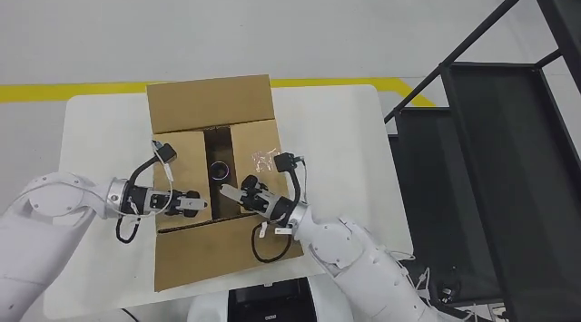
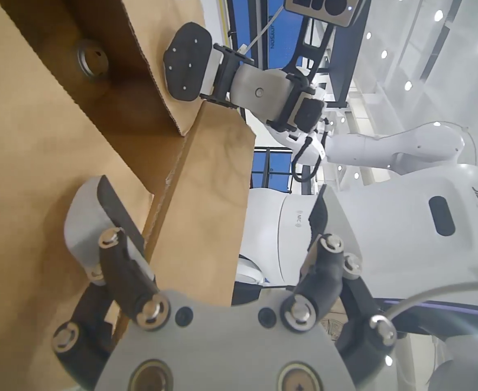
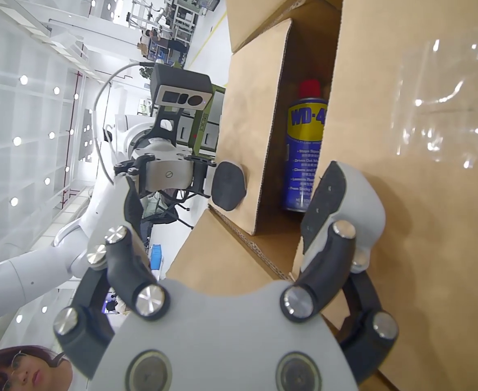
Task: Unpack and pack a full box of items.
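Brown cardboard box [image 1: 209, 100], white table [image 1: 345, 122]: opening stage, inner flaps still folded in. Blue-and-yellow spray can [image 3: 304, 144] on its side inside. Left gripper [image 1: 195, 202], right gripper [image 1: 238, 190]: spread wide, empty, at flaps. Next, likely: fold flaps back.

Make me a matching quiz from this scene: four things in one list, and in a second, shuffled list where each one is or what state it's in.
Things:
1. spray can
2. clear tape
3. yellow line
4. left gripper

Places or states:
A. on the floor beyond the table
B. open, with nothing between its fingers
C. inside the box, blue with a red cap
D. stuck on the outer face of a flap

Pairs: 1-C, 2-D, 3-A, 4-B.
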Tool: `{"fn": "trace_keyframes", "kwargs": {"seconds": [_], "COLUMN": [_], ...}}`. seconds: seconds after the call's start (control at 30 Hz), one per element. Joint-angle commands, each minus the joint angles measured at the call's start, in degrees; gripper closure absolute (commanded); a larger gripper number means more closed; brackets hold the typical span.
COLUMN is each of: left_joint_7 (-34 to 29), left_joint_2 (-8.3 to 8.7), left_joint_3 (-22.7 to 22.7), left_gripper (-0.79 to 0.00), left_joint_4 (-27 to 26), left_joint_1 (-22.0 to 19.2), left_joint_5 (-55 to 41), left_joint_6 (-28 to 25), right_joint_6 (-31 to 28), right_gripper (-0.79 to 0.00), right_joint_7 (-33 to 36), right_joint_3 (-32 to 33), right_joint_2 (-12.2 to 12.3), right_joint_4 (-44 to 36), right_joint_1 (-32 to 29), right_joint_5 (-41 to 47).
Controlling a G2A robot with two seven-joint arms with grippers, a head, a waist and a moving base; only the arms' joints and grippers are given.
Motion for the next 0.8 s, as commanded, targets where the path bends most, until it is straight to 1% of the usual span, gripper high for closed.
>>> {"fn": "trace_keyframes", "kwargs": {"seconds": [0.0,0.23,0.57,0.67,0.77], "left_joint_7": [-0.19,-0.51,-0.47,0.17,0.61], "left_joint_2": [-0.12,-0.37,-0.4,-0.33,-0.04], "left_joint_3": [0.08,0.29,-0.51,-2.08,-4.81], "left_gripper": [-0.785,-0.785,-0.785,-0.785,-0.785], "left_joint_4": [0.54,1.45,0.53,0.48,-0.95], "left_joint_1": [-0.13,-0.32,-0.42,-0.12,0.45], "left_joint_5": [-0.05,1.16,2.87,-0.24,-4.1], "left_joint_6": [-0.22,0.38,1.68,0.64,-0.04], "right_joint_6": [0.43,1.99,2.23,1.55,0.42], "right_gripper": [-0.785,-0.785,-0.785,-0.785,-0.785], "right_joint_7": [0.01,-0.46,-0.87,-0.78,0.07], "right_joint_3": [-0.16,-0.92,-1.02,-0.38,0.03], "right_joint_2": [0.01,0.0,0.2,0.37,0.7], "right_joint_4": [0.13,0.88,-0.47,-1.99,-4.27], "right_joint_1": [0.11,0.55,0.34,-0.23,-1.6], "right_joint_5": [-0.07,-0.74,-0.92,0.21,0.72]}}
